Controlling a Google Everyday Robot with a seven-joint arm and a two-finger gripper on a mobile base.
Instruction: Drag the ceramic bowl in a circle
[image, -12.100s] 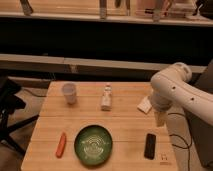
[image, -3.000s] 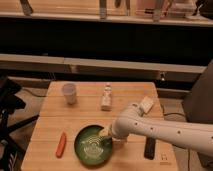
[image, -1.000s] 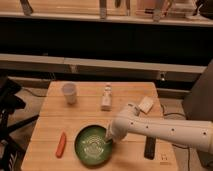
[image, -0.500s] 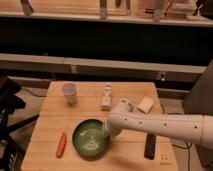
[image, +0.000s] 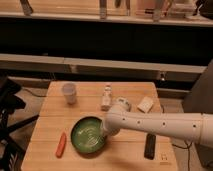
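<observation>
The ceramic bowl (image: 87, 135) is a wide, shallow dark green bowl with pale rings inside, resting on the wooden table (image: 130, 152) left of centre. My white arm reaches in from the right edge, and my gripper (image: 106, 129) sits at the bowl's right rim, touching it.
A small white cup (image: 69, 93) stands at the back left. A white bottle (image: 106, 97) stands at the back centre, a pale block (image: 145, 104) at the back right. An orange carrot-like item (image: 61, 144) lies left of the bowl. A black remote (image: 150, 146) lies front right.
The bowl has slid left and slightly away from the front edge, with the gripper staying at its right rim. Long before, the arm was raised at the right, away from the bowl.
</observation>
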